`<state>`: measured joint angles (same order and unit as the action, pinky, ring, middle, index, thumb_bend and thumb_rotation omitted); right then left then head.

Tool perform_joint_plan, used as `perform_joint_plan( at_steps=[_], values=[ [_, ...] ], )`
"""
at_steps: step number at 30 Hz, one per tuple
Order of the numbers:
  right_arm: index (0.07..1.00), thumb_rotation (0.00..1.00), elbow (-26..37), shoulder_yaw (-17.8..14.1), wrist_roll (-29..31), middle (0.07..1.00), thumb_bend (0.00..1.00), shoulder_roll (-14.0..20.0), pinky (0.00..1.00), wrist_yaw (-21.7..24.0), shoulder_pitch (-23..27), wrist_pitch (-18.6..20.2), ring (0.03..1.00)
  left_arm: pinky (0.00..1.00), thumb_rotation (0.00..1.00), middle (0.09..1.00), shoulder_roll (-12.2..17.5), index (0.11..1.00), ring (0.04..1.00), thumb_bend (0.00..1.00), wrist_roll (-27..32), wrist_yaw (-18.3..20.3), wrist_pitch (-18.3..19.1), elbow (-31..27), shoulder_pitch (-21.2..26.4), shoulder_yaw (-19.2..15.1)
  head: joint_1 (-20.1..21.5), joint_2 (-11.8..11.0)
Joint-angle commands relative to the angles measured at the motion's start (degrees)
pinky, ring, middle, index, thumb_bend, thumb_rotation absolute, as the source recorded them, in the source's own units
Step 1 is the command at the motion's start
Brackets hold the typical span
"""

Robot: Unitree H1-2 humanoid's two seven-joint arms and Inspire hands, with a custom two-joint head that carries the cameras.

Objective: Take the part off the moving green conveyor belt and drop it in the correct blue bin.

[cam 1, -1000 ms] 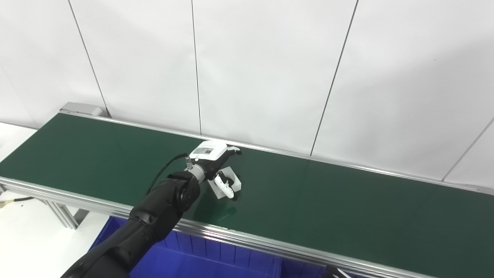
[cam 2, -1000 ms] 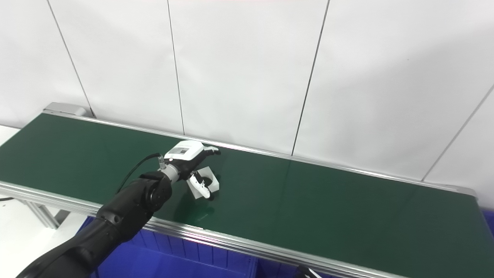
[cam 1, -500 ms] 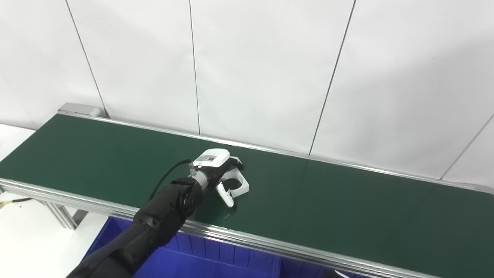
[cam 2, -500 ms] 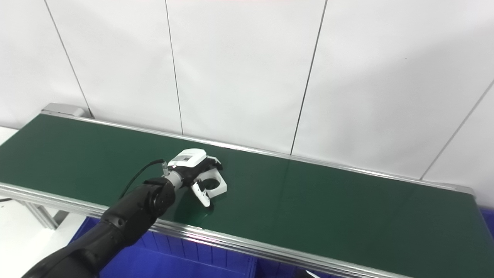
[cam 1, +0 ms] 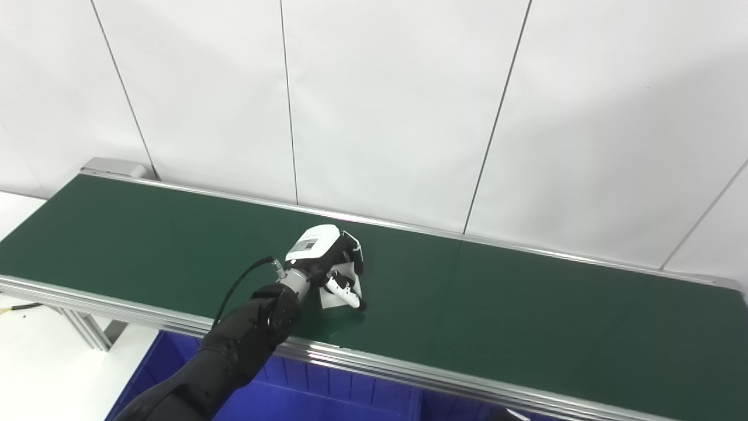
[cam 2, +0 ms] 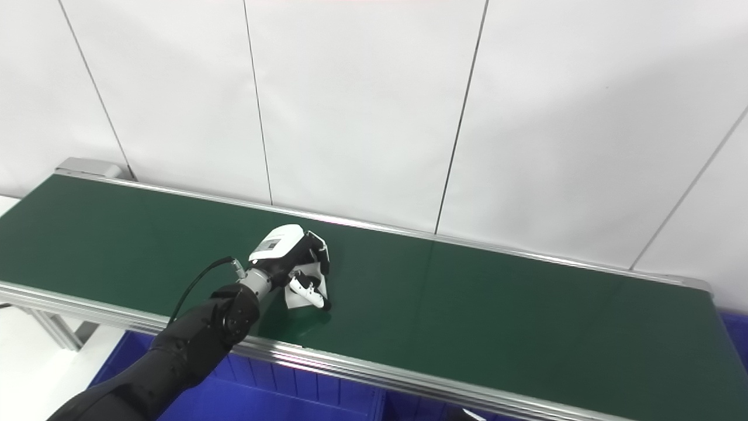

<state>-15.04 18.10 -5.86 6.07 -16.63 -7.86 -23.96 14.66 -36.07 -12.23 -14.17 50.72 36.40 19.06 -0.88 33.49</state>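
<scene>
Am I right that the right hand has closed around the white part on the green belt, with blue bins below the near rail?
Not quite: it is the left hand, whose arm enters from the picture's left side, that grips the white part on the green belt. The left eye view shows this. The blue bins do sit below the near rail.

Green conveyor belt (cam 1: 526, 316) — white part (cam 1: 336, 295), seemingly resting.
</scene>
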Motion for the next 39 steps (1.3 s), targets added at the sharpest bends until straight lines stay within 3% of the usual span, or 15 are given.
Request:
perform_joint_plan(
  at_steps=[1,7,12,14,22,25,32,39],
  values=[
    [0.673,0.00,1.47,-0.10,0.02,0.692,0.60,-0.36,0.58,0.25,0.25,-2.97,0.651,0.50,0.00,0.458,0.37,0.337,0.426,0.47,0.31,-2.30,-1.69,-1.18,2.86,-0.22,-0.08,0.02],
    [0.674,0.00,1.64,-0.20,-0.23,0.691,0.61,-0.56,0.58,-0.09,0.08,-2.97,0.654,0.49,0.00,0.466,0.53,0.339,0.425,0.47,0.96,-2.50,-2.27,-3.76,1.79,-0.67,-0.03,0.17],
    [0.673,0.00,1.93,-0.09,-0.07,0.691,0.61,-0.41,0.58,0.17,-0.22,-2.97,0.653,0.46,0.00,0.475,0.27,0.358,0.421,0.47,5.24,-0.17,-2.62,-12.65,-1.73,-3.49,-0.23,0.30],
    [0.674,0.00,1.99,-0.05,-0.02,0.691,0.61,-0.42,0.58,0.25,-0.34,-2.97,0.655,0.45,0.00,0.487,0.17,0.444,0.439,0.48,7.28,1.26,-2.26,-16.62,-3.12,-4.62,-0.17,0.32],
    [0.675,0.00,1.87,0.42,-0.61,0.689,0.60,-0.40,0.58,-0.26,-0.48,-2.97,0.653,0.50,0.00,0.462,0.84,0.466,0.428,0.48,13.49,6.89,-2.79,-31.66,-7.90,-7.75,-0.13,0.57],
    [0.674,0.00,1.88,0.51,-0.57,0.688,0.61,-0.48,0.58,-0.38,-0.59,-2.97,0.649,0.45,0.00,0.479,1.29,0.481,0.434,0.48,14.68,8.28,-3.28,-38.61,-10.04,-8.73,0.09,0.63],
    [0.674,0.00,1.78,1.01,-1.27,0.687,0.62,-0.69,0.58,-0.89,-1.08,-2.97,0.648,0.41,0.00,0.494,-0.34,0.474,0.459,0.48,29.37,13.77,-5.74,-47.44,-14.70,-12.57,0.71,1.24],
    [0.670,0.00,2.94,1.45,-2.78,0.690,0.61,-1.19,0.57,-1.32,-1.87,-2.96,0.646,0.39,0.00,0.491,-0.04,0.490,0.445,0.48,44.16,22.17,-2.32,-54.48,-20.39,-13.12,1.47,3.44]
  ],
)
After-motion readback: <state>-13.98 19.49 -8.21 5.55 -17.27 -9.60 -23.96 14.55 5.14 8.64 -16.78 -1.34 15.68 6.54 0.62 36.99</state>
